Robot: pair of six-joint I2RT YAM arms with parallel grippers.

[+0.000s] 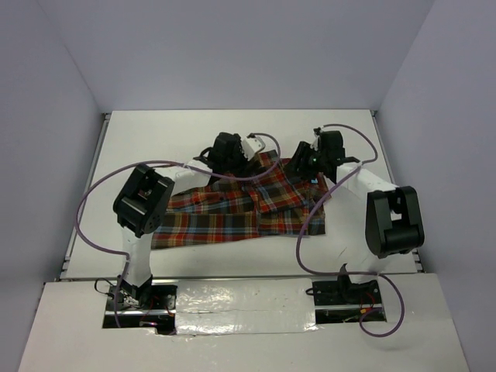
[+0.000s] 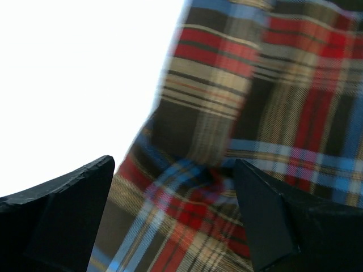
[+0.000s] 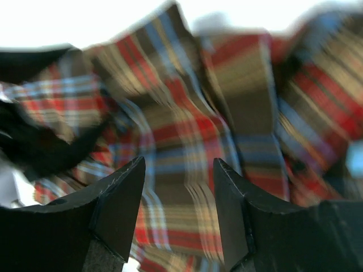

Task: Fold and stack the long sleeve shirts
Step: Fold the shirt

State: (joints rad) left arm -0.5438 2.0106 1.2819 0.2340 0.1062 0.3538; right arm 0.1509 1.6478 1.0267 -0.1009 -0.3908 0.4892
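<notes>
Between the left gripper's [image 2: 174, 165] two dark fingers [image 2: 74, 218] lies plaid cloth, a raised crease of it running up from the gap. The fingers stand wide apart and released, touching nothing that can be made out. To the outside of the left-hand finger is bare white table [image 1: 194, 128].

Beyond the right gripper's [image 3: 178, 164] fingers [image 3: 119, 198] the same plaid cloth bunches in soft ridges. The view is blurred. These fingers also stand apart, with a narrower gap, and the cloth seems to lie past the tips, not pinched between them.

From above, the long sleeve shirt [image 1: 232, 218] is spread across the middle of the table, red-orange, dark brown and light blue checks. Both sets of fingers hang at its far edge, near each other, the left one toward the shirt's middle and the right one over its far right corner.

Progress, judged from how things lie: the fold has begun but is not finished. A section at the far right appears turned over onto the body, while the near part lies flat and wide, its outline uneven. The cloth has yet to be brought into a neat rectangle, and no stack has been started.

Counts: one shirt, two grippers, four fingers, one table.
</notes>
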